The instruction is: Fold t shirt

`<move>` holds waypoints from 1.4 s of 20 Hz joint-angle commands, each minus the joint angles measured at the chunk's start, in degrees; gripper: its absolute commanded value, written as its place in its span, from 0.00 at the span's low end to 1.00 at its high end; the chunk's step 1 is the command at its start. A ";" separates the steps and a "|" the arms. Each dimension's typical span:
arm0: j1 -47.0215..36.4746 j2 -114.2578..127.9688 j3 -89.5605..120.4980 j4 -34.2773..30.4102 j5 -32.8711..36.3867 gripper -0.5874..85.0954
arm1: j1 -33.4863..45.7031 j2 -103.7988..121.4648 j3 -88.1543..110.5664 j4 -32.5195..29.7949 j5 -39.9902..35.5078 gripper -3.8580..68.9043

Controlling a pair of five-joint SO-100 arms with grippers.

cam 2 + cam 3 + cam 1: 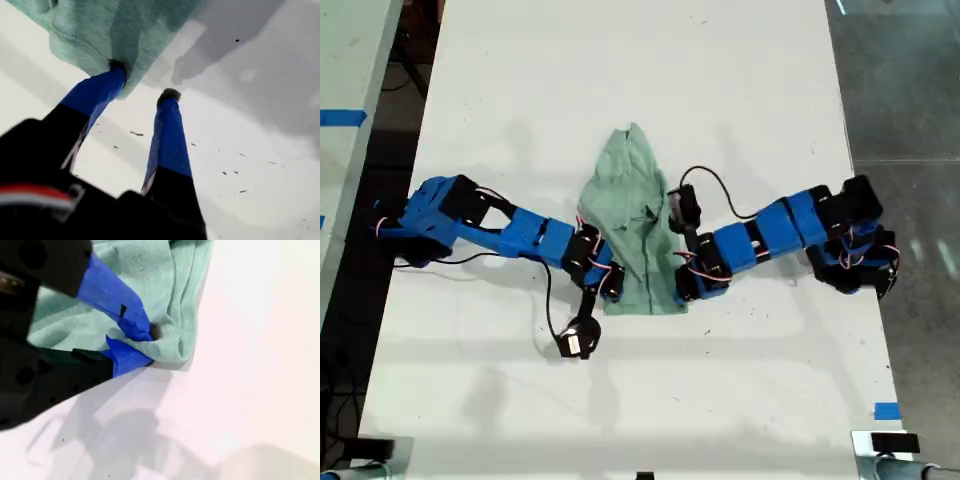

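White surface (620, 80), matte and long, fills most of the exterior view and carries everything shown. Two blue-and-black arms lie low across it, one (510, 232) reaching in from the exterior view's left and one (770, 232) from the exterior view's right. Their tips meet the near corners of the cloth, but the wrist views do not settle which arm is which. The t shirt (638, 230) is pale mint green and wrinkled. It lies flat at the middle of the surface between the two arms, gathered into a narrow upright strip with its hem toward the exterior view's bottom. My first end effector (143, 82) stands open. One blue-taped fingertip (117, 67) touches the edge of the t shirt (95, 30), and the other rests apart on bare surface (260, 140). My second end effector (149, 346) is closed, its blue-taped fingers (130, 320) pinching a folded corner of the t shirt (100, 325). Small dark specks (136, 133) dot the surface near the first end effector.
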 commanded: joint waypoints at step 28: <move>-8.61 35.42 9.32 16.17 0.97 0.01 | 17.31 23.73 -16.26 2.20 -17.93 0.07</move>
